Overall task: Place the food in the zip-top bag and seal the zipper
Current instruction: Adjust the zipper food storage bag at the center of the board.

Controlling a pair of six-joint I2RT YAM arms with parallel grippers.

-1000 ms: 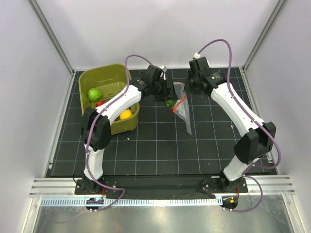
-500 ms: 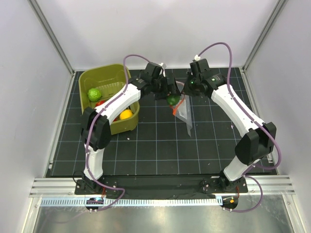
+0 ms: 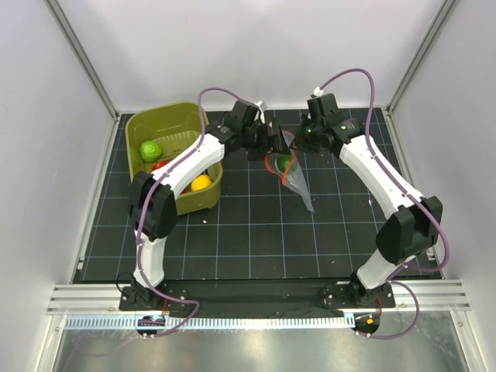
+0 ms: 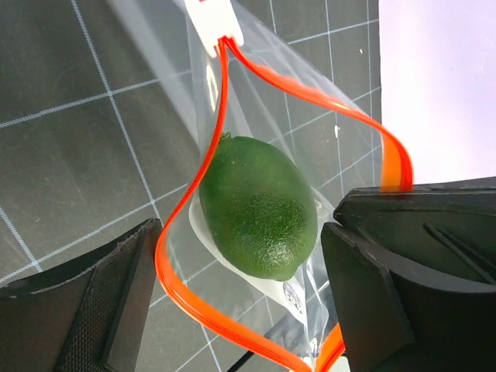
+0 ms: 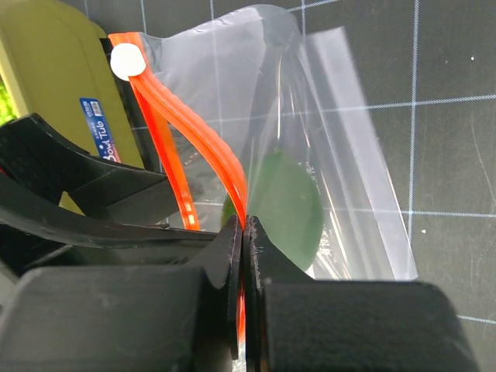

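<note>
One green lime [image 4: 260,209] sits inside the zip-top bag [image 5: 349,147], its zipper [image 4: 310,94] bowed wide. My left gripper [image 4: 244,294] hangs spread over it; my right gripper [image 5: 243,248] pinches the zipper's edge.

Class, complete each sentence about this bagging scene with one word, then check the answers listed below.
1. The green lime lies ____ the zip-top bag.
2. The right gripper is shut on the bag's red-orange ____.
3. The left gripper is ____.
4. The yellow ball sits in the olive-green ____.
Answers: inside; zipper; open; basket.
</note>
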